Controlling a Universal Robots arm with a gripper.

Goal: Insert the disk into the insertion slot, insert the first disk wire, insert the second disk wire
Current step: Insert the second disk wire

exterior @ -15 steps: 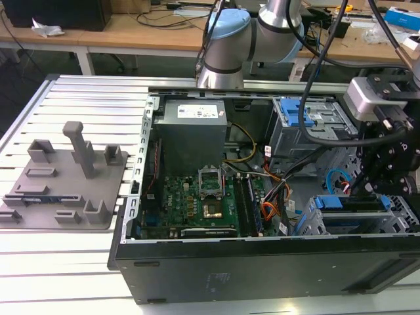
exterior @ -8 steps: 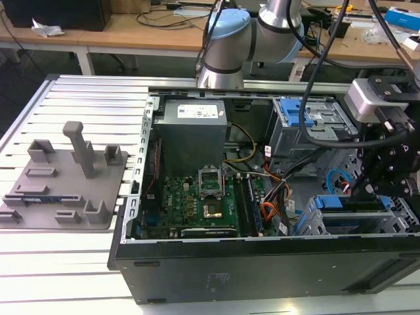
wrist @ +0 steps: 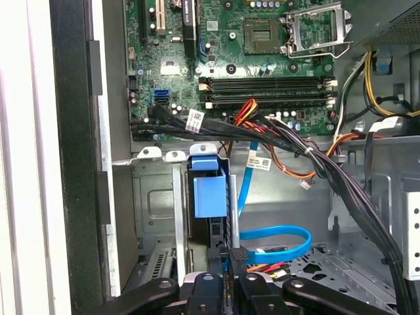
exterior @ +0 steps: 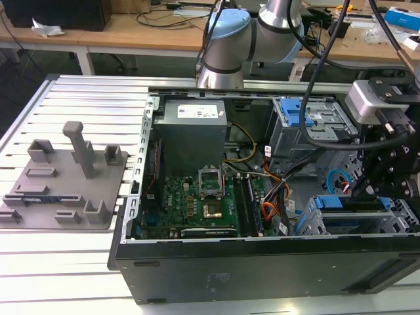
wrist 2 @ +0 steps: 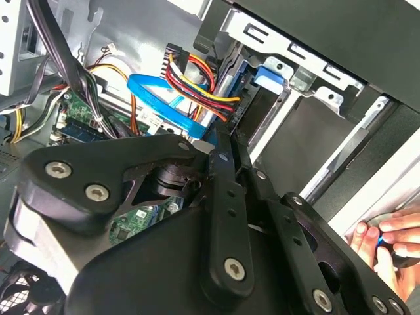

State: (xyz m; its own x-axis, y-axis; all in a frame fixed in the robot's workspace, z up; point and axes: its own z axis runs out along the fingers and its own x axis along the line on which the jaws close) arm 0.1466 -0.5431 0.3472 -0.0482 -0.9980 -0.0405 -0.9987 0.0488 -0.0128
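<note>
Down at the exterior view's right end of the open PC case [exterior: 197, 262], the gripper [wrist: 226, 266] sits right at the disk [exterior: 351, 203], which already sits in the insertion slot [exterior: 315, 226]. In the first wrist view the jaws look pressed together on a small black connector, probably the first disk wire [wrist: 262, 268], just ahead of the disk's edge. The light-blue second disk wire [wrist: 279, 239] loops just beside. A person's hand [wrist 2: 387, 239] rests outside the case.

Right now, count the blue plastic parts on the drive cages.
2: blue latch on the farther bay; blue caddy in the nearer cage. Others may be hidden.
</note>
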